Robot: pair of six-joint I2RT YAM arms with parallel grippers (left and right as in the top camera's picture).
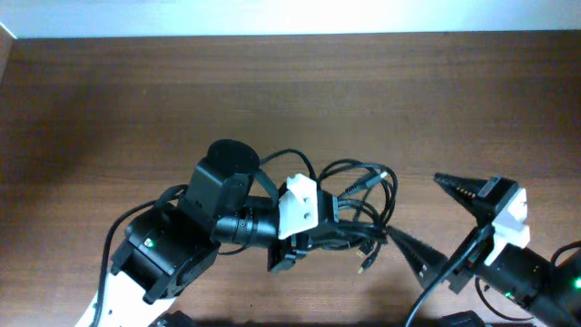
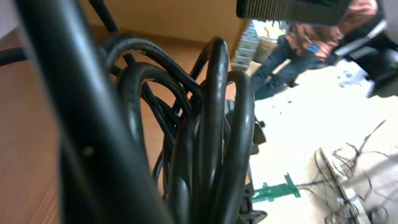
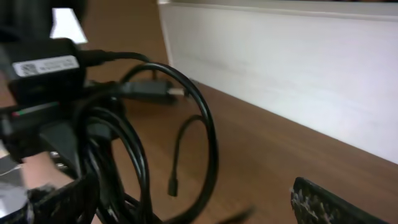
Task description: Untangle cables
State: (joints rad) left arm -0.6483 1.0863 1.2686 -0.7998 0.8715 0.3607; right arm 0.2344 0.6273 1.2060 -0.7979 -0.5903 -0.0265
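2 grippers split the work: the left gripper (image 1: 316, 242) clenched the cables (image 1: 365, 195), anchoring the tangle; the right gripper (image 1: 436, 222) hovered beside it, jaws spread wide, probably to pull 1 strand.

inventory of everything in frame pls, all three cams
cables: one tangled bundle, strand count unclear, black, right of table centre
plug ends: at least two sticking out of the bundle, one with a metallic tip, at its far and near edges
table: one, brown wood, under everything
white panel: one, white, along the table's far edge
left gripper: one, black, shut on the cables at the bundle's near-left side
right gripper: one, black fingers, open wide, just right of the bundle, holding nothing
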